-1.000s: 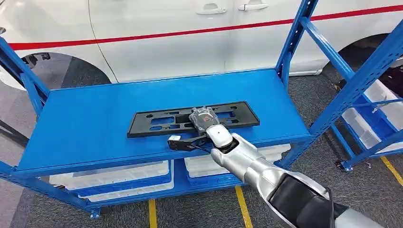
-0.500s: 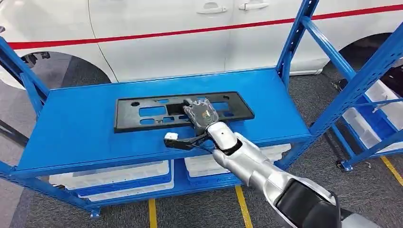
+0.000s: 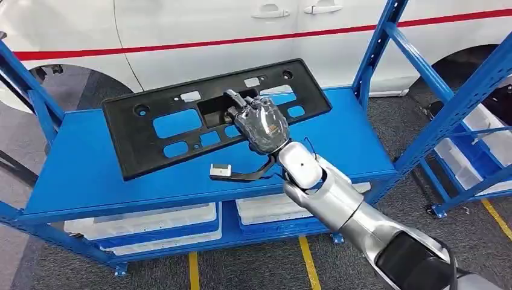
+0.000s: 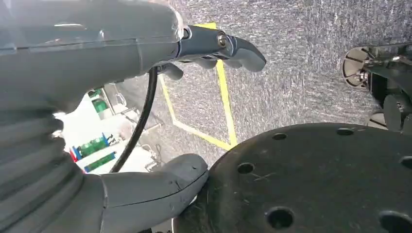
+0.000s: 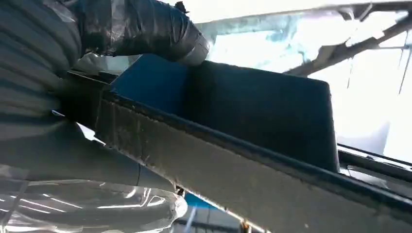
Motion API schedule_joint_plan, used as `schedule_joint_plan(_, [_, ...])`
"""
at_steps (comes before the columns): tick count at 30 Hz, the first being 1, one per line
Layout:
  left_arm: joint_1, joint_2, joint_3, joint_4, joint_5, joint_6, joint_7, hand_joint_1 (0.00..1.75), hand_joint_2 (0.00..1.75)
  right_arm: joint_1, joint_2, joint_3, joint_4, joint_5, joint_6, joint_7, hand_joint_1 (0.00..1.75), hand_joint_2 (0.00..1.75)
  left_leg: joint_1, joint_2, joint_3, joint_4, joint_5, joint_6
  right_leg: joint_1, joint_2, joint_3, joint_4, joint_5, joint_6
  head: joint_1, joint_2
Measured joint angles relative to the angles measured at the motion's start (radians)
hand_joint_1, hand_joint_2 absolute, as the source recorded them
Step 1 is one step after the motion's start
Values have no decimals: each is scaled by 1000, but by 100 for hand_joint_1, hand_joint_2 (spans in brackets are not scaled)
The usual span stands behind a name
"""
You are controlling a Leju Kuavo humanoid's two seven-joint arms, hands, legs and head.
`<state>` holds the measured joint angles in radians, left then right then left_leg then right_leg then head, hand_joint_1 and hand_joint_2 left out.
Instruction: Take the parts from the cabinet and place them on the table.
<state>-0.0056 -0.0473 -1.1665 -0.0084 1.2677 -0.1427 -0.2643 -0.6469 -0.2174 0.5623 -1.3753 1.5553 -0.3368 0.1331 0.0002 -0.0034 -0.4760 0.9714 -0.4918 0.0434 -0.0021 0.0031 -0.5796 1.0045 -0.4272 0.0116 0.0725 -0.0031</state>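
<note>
Fingers (image 3: 241, 112) of right hand (image 3: 261, 124) clamped through central opening of black plastic panel (image 3: 181, 121), tilted above blue shelf (image 3: 90, 175) at frame centre; looks light, stiff, long, likely to swing unless held mid-span

A long black plastic plate holder (image 3: 181, 121) with cut-outs, tilted up above the blue shelf (image 3: 90, 175).

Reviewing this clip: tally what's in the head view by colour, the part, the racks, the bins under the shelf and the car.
Black: 1, the plate part, held by the right hand
Blue: 2, the rack and a second rack
White: 3, the car and two bins
Total: 6
</note>
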Motion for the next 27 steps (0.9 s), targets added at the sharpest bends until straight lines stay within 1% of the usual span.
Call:
schedule_joint_plan(1, [-2, -1, -1, 0, -2, 0, 0, 0, 175, 0, -9, 0, -10, 6, -4, -3, 175, 175, 4, 5, 2, -8, 9, 2, -3, 1, -5, 10, -15, 4, 0, 0])
schedule_joint_plan(2, [-2, -2, -2, 0, -5, 0, 0, 0, 175, -3, -18, 0, -18, 11, -6, -8, 175, 175, 4, 6, -2, -9, 12, 7, -3, 0, -22, 45, -46, 7, 1, 0])
schedule_joint_plan(3, [-2, -2, -4, 0, -7, -1, -1, 0, 175, -2, -23, 0, -27, 12, -8, -12, 175, 175, 5, 6, -6, -8, 13, 8, -6, 0, -54, 118, -87, 11, 0, 0])
schedule_joint_plan(4, [-2, -2, -6, 0, -7, -1, -2, 0, 175, 1, -29, 0, -31, 12, -8, -12, 175, 175, 5, 7, -9, -6, 13, 9, -10, 0, -90, 199, -122, 15, 0, 0])
schedule_joint_plan(5, [-2, -2, -8, 0, -8, -3, -2, 0, 175, 4, -38, 0, -32, 10, -8, -12, 175, 175, 5, 7, -13, -3, 13, 9, -14, 0, -127, 279, -145, 20, 0, 0])
schedule_joint_plan(6, [-2, -2, -9, 0, -8, -3, -3, 0, 175, 5, -47, 0, -32, 6, -7, -13, 175, 175, 6, 6, -16, 2, 13, 8, -18, -1, -145, 312, -139, 25, 0, 0])
schedule_joint_plan(7, [-2, -2, -12, 0, -10, -3, -5, 0, 175, 5, -54, 0, -33, 3, -7, -15, 175, 175, 8, 5, -18, 7, 11, 6, -23, -1, -138, 293, -112, 28, 0, 0])
schedule_joint_plan(8, [-2, -2, -16, 0, -12, -5, -6, 0, 175, 4, -61, 0, -34, 0, -8, -15, 175, 175, 12, 4, -20, 16, 6, 2, -27, -2, -111, 233, -65, 32, 0, 0])
schedule_joint_plan(9, [-3, -2, -18, 0, -13, -6, -8, 0, 175, 2, -68, 0, -35, -6, -8, -15, 175, 175, 15, 3, -20, 24, 0, -5, -31, -3, -70, 151, -17, 35, 0, 0])
schedule_joint_plan(10, [-3, -2, -21, 0, -17, -7, -8, 0, 175, 0, -73, 0, -36, -13, -8, -16, 175, 175, 17, 3, -23, 35, -9, -14, -36, -5, -36, 67, 7, 38, 0, 0])
schedule_joint_plan(11, [-4, -1, -22, 1, -19, -7, -8, 0, 175, -2, -76, 0, -35, -16, -8, -17, 175, 175, 14, 2, -36, 43, -14, -21, -26, -2, -20, 64, -17, 35, 1, 0])
schedule_joint_plan(12, [-6, -1, -23, 1, -21, -7, -7, 0, 175, -2, -82, 0, -37, -21, -7, -18, 175, 175, 11, 2, -46, 49, -15, -27, -21, 2, -29, 62, -11, 26, 0, 0])
schedule_joint_plan(13, [-6, -1, -24, 1, -22, -7, -8, 0, 175, -3, -85, 0, -38, -26, -8, -18, 175, 175, 10, 1, -45, 57, -14, -30, -23, 1, -31, 53, -21, 18, 1, 0])
schedule_joint_plan(14, [-6, -1, -24, 1, -22, -8, -8, 0, 175, -3, -86, 0, -38, -30, -7, -18, 175, 175, 11, 1, -50, 57, -11, -35, -21, 2, -39, 58, -23, 12, -1, 0])
schedule_joint_plan(15, [-5, -1, -24, 1, -22, -9, -8, 0, 175, -4, -92, 0, -38, -32, -7, -18, 175, 175, 12, 1, -55, 58, -9, -41, -22, 1, -43, 56, -18, 3, 2, 0])
schedule_joint_plan(16, [-6, -1, -24, 2, -24, -9, -8, 0, 175, -5, -97, 0, -38, -37, -8, -18, 175, 175, 16, 2, -62, 69, -25, -45, -26, -1, -45, 49, -12, -7, 0, 0])
schedule_joint_plan(17, [-6, -1, -26, 1, -26, -10, -8, 0, 175, -6, -98, 0, -38, -44, -8, -19, 175, 175, 16, 2, -71, 94, -52, -48, -25, -2, -49, 48, -8, -14, 0, 0])
schedule_joint_plan(18, [-7, -1, -27, 1, -28, -10, -8, 0, 175, -8, -101, 0, -40, -50, -8, -22, 175, 175, 16, 2, -97, 158, -100, -50, -24, -2, -55, 48, -3, -22, 0, 0])
schedule_joint_plan(19, [-7, -1, -29, 2, -28, -11, -10, 0, 175, -9, -105, 0, -41, -55, -8, -25, 175, 175, 16, 2, -130, 238, -144, -53, -21, -3, -63, 48, 1, -27, 0, 0])
schedule_joint_plan(20, [-9, -1, -31, 1, -28, -11, -10, 0, 175, -8, -110, 0, -41, -63, -8, -28, 175, 175, 16, 2, -160, 310, -175, -54, -18, -4, -71, 49, 7, -29, 0, 0])
schedule_joint_plan(21, [-10, -1, -32, 1, -28, -11, -11, 0, 175, -6, -115, 0, -41, -67, -8, -29, 175, 175, 15, 2, -173, 350, -182, -53, -14, -4, -77, 49, 12, -30, 0, 0])
schedule_joint_plan(22, [-10, -1, -33, 1, -28, -11, -11, 0, 175, -4, -119, 0, -42, -72, -8, -29, 175, 175, 15, 2, -166, 345, -167, -50, -11, -4, -84, 50, 18, -31, 0, 0])
schedule_joint_plan(23, [-11, -1, -34, 1, -28, -11, -11, 0, 175, -4, -123, 0, -43, -77, -9, -28, 175, 175, 15, 2, -137, 298, -133, -45, -9, -4, -90, 50, 24, -31, 0, 0])
schedule_joint_plan(24, [-11, -1, -36, 2, -28, -11, -11, 0, 175, -4, -127, -2, -45, -83, -9, -28, 175, 175, 12, 2, -89, 215, -91, -38, -7, -3, -95, 50, 30, -30, 0, 0])
schedule_joint_plan(25, [-11, -1, -39, 2, -29, -11, -11, 0, 175, -4, -133, -4, -48, -85, -9, -28, 175, 175, 8, 2, -33, 120, -56, -27, -5, -3, -100, 50, 37, -28, 0, 0])
schedule_joint_plan(26, [-11, 2, -41, 2, -29, -11, -10, 0, 175, -4, -136, -8, -53, -87, -9, -28, 175, 175, 3, 3, 1, 48, -70, -16, -7, -3, -103, 50, 44, -24, 0, 0])
schedule_joint_plan(27, [-11, 3, -42, 2, -29, -11, -11, 0, 175, -4, -142, -11, -53, -89, -10, -28, 175, 175, -1, 4, 2, 51, -50, -23, -6, -3, -103, 46, 53, -17, 1, 0])
